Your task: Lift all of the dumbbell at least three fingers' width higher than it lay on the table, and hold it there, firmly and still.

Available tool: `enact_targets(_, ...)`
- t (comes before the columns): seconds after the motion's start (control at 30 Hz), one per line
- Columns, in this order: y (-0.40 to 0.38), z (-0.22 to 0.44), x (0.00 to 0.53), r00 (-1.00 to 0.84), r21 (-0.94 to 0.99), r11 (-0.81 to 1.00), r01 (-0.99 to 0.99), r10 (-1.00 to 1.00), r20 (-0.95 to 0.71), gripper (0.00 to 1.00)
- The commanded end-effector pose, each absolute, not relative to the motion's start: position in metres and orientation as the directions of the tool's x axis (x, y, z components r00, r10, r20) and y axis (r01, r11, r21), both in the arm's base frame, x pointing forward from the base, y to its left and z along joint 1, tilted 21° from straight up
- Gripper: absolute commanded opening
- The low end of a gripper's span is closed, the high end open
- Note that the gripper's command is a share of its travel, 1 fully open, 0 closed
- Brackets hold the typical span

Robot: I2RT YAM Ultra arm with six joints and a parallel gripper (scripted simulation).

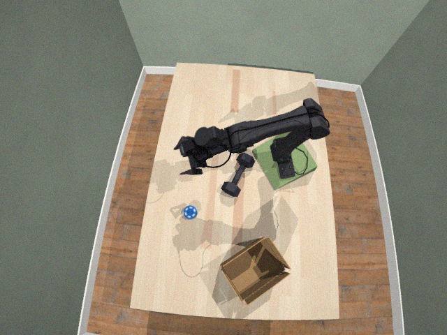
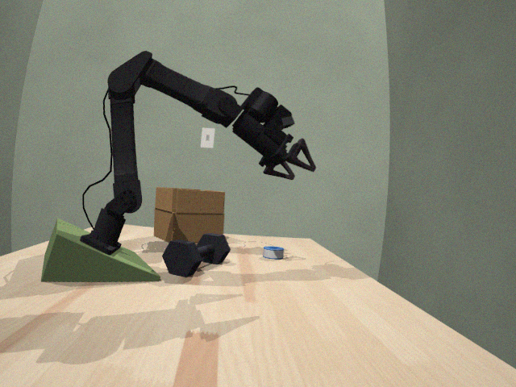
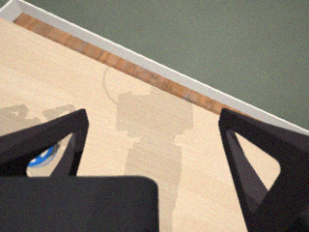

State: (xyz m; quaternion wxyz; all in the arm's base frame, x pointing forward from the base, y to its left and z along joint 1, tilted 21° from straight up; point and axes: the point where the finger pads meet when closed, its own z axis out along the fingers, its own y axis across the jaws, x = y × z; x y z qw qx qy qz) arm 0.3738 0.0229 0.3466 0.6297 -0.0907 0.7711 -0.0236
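The black dumbbell lies flat on the wooden table, just in front of the green wedge base. It does not show in the wrist view. My gripper is open wide and empty. It hangs high above the table, well apart from the dumbbell and off to its side, pointing down at an angle towards bare table.
The arm stands on a green wedge. A small blue disc lies on the table beyond the dumbbell. An open cardboard box rests at the far end. The table edge and floor show in the wrist view.
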Motion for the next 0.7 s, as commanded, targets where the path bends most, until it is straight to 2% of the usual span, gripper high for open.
enact_targets(0.0, 0.022, 0.336, 0.354, -0.273, -0.219, 0.967, -0.131, -0.248, -0.929, 1.0)
enact_targets(0.13, 0.026, 0.299, 0.345, -0.363, -0.25, 0.951, -0.184, -0.302, -0.882, 1.0)
enact_targets(0.67, 0.038, 0.231, 0.298, -0.517, -0.334, 0.848, -0.411, -0.518, -0.681, 1.0)
